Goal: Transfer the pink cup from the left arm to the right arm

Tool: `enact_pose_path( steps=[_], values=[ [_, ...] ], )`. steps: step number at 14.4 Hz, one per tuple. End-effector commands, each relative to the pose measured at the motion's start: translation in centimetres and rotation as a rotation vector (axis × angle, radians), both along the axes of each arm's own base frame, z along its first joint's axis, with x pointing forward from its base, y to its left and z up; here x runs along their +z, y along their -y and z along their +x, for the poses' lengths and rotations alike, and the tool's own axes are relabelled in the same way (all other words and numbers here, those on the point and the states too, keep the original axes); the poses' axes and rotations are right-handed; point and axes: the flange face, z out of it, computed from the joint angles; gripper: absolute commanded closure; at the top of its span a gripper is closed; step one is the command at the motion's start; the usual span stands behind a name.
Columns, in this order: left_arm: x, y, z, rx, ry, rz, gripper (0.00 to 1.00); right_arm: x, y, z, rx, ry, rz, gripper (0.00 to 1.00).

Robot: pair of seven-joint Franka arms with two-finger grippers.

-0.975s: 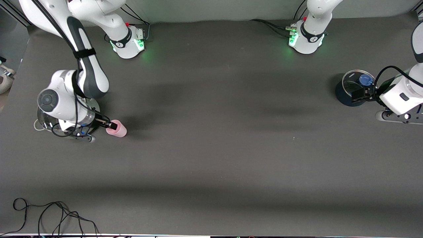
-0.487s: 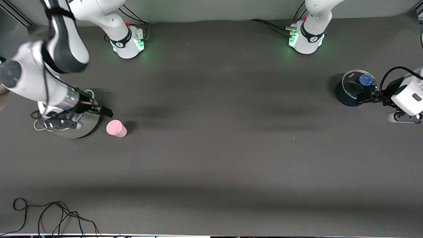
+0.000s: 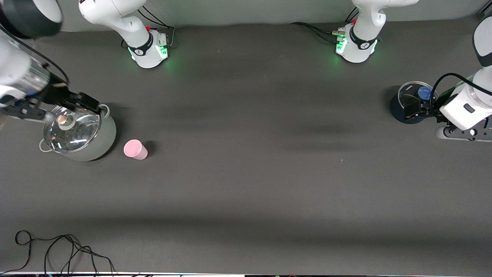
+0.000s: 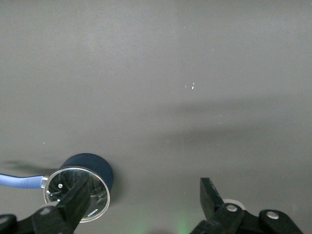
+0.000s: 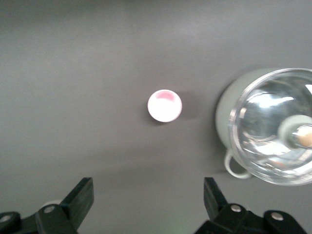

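Note:
The pink cup (image 3: 135, 149) stands alone on the dark table, beside the grey pot (image 3: 103, 138) and slightly nearer the front camera. Seen from above in the right wrist view, the pink cup (image 5: 165, 106) has nothing touching it. My right gripper (image 3: 91, 103) hangs open and empty over the grey pot's rim, up and away from the cup. The right gripper (image 5: 148, 195) has bare table between its fingers. At the left arm's end, my left gripper (image 3: 412, 110) is open and empty over the dark blue pot (image 3: 399, 111). In its own view the left gripper (image 4: 144, 195) frames bare table.
The grey pot's glass lid (image 3: 71, 130) has a round knob. The dark blue pot (image 4: 95, 165) has a glass lid (image 3: 413, 96) with a blue knob and a blue handle (image 4: 19, 181). A loose black cable (image 3: 57, 250) lies by the table's front edge.
My right gripper let go of the pink cup, opened wide, then rose and drew back over the grey pot. The cup stayed where it was. The left arm barely shifted.

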Motion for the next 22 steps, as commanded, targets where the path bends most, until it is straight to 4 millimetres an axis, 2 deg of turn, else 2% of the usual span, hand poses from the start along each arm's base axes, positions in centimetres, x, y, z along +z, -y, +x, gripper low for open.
enact_pose_path(
  steps=[1,4,6,14,16,18,19,22],
  values=[
    [0.6,-0.1,-0.2,0.007,0.017,-0.013,0.00,2.8,0.8,0.2,-0.002,-0.013,-0.067,0.01],
    [0.7,0.2,-0.1,0.001,0.020,-0.011,0.00,2.0,1.2,0.6,0.010,-0.023,-0.074,0.00],
    [0.6,0.0,0.0,-0.001,0.019,0.002,0.00,1.9,0.8,1.3,0.015,-0.019,-0.082,0.00],
    [0.7,-0.2,-0.1,-0.013,0.022,0.044,0.00,1.7,0.8,1.1,0.020,-0.027,-0.082,0.00],
    [0.8,-0.2,0.0,-0.011,0.027,0.051,0.00,1.7,1.1,1.2,0.052,-0.025,-0.079,0.00],
    [0.8,-0.1,0.0,-0.014,0.024,0.054,0.00,1.6,2.7,1.3,0.021,-0.030,-0.082,0.00],
    [0.9,-0.2,0.0,-0.014,0.024,0.052,0.00,1.6,2.2,1.3,0.031,-0.029,-0.089,0.00],
    [0.9,-0.5,0.1,-0.004,0.023,0.040,0.00,1.9,2.6,1.2,0.065,-0.029,-0.101,0.00]
  ],
)
